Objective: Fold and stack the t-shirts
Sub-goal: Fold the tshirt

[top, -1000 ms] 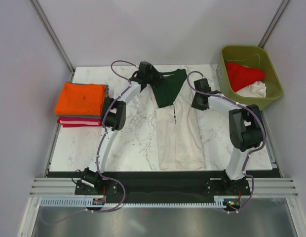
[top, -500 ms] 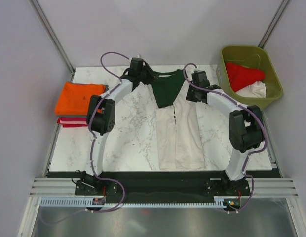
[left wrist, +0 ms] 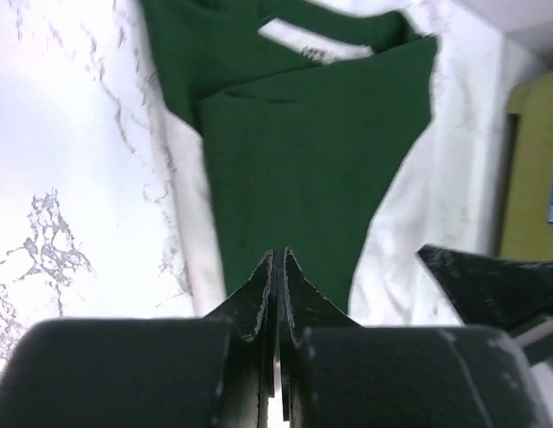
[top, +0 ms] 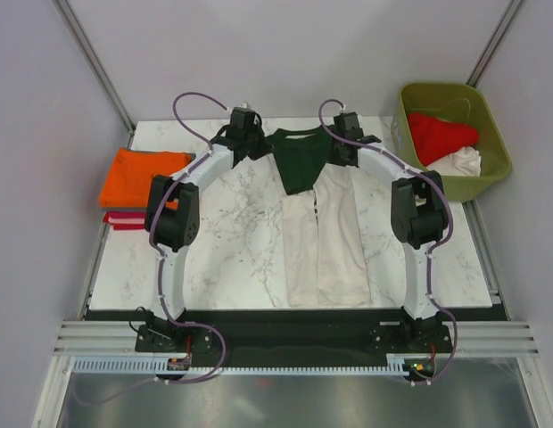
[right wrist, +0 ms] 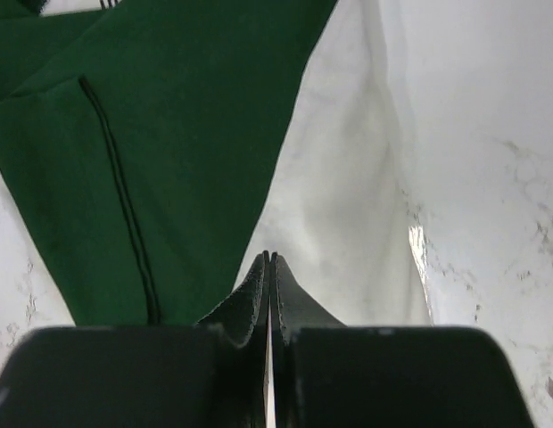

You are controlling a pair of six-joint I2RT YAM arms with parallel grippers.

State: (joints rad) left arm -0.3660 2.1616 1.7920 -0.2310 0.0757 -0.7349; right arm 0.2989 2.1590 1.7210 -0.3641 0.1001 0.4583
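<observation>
Red tee (top: 127, 220) mostly beneath orange tee (top: 134, 174).

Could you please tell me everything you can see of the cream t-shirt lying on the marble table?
The cream t-shirt is soft, cotton-looking cloth, lying flat and lengthwise on the marble table, hem toward the near edge, sides folded in. Its dark green sleeves lie folded over the chest, tapering to a point; the collar is green. The left tool and right tool are shut at its shoulders; whether they pinch cloth is unclear.
</observation>
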